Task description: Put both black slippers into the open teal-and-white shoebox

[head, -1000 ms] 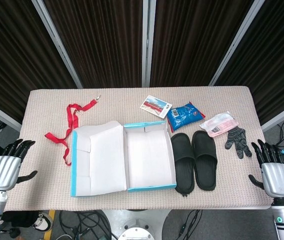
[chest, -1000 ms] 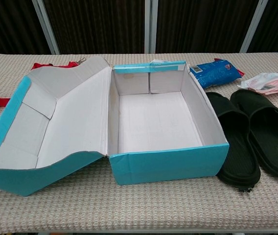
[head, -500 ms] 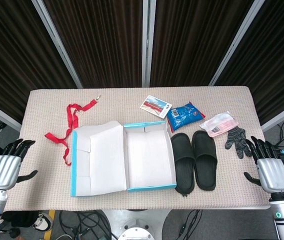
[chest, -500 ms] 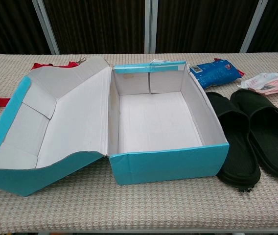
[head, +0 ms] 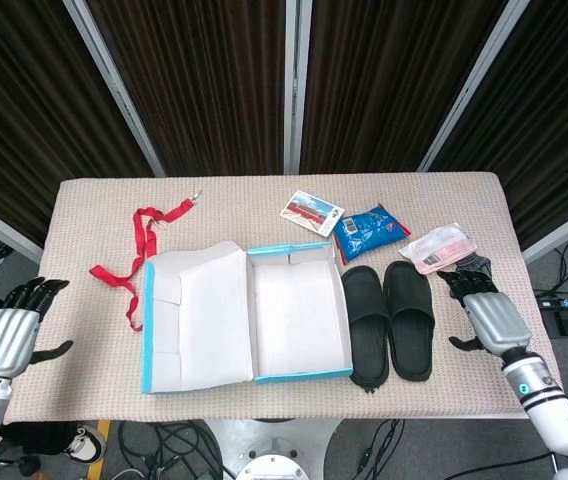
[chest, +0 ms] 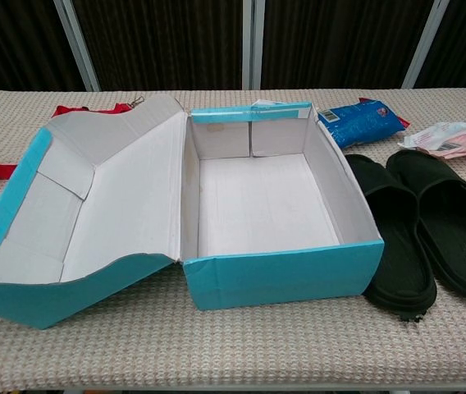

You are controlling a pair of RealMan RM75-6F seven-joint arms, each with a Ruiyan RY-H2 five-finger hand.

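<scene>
At the middle of the bench [head: 264, 195] sits the open teal-and-white shoebox [head: 299, 315], its lid [head: 194, 320] folded out flat to the left and its white inside holding nothing. Just to the right of the box the two black slippers [head: 391, 322] lie side by side, toes pointing away from the robot; the left slipper [chest: 390, 238] lies close beside the box's right wall and the right slipper [chest: 450, 230] touches its neighbour. Behind them lie a blue snack packet [head: 370, 229], a small red-and-white card [head: 313, 210] and a pink-and-white wrapped packet [head: 442, 247]. A red lanyard [head: 136, 250] trails across the far left of the bench. The right hand [head: 491, 318] hovers over the bench's right edge, near the right slipper but apart from it, its fingers spread and holding nothing; beneath its fingertips a dark glove [head: 471, 268] is partly hidden. The left hand [head: 6, 337] hangs off the left edge of the bench, well apart from the box, fingers apart and empty.
</scene>
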